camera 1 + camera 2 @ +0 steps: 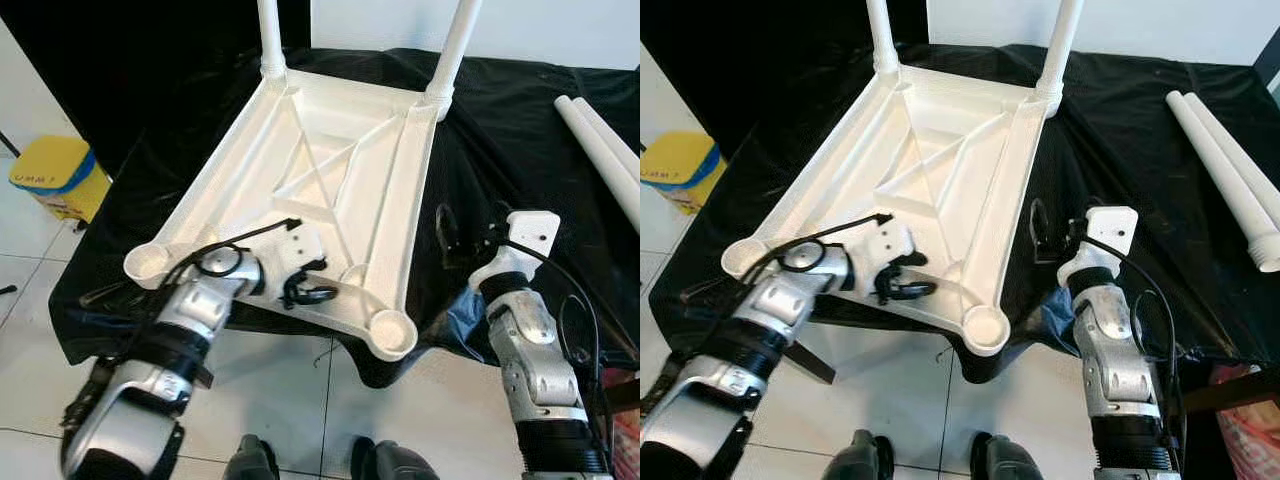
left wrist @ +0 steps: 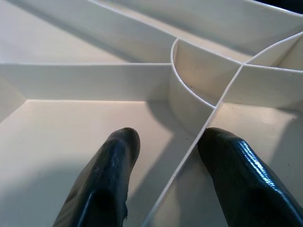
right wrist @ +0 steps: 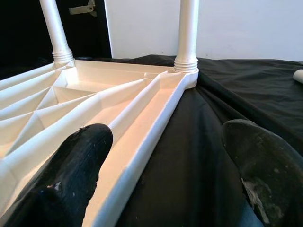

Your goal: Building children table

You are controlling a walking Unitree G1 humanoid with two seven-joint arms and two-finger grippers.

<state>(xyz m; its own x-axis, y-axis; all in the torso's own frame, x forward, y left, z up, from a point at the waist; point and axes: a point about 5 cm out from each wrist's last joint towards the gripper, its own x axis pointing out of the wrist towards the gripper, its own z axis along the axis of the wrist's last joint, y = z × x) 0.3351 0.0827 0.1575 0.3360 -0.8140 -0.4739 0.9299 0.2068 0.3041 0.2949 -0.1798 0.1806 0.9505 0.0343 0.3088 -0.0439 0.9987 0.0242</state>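
Observation:
A white plastic table top (image 1: 330,170) lies upside down on a black cloth (image 1: 500,130). Two white legs (image 1: 268,30) (image 1: 455,50) stand in its far corner sockets. The near sockets (image 1: 392,328) (image 1: 148,262) hold nothing. My left gripper (image 1: 312,280) is open inside the underside near the front edge. In the left wrist view its fingers (image 2: 118,161) straddle a thin rib. My right gripper (image 3: 175,165) is open just off the top's right edge, low over the cloth; the rim lies to the left of both its fingers, untouched.
Two loose white legs (image 1: 600,150) lie on the cloth at the far right. A yellow bin (image 1: 55,175) stands on the tiled floor to the left. The cloth-covered surface ends just before my feet (image 1: 250,462). A white wall rises behind.

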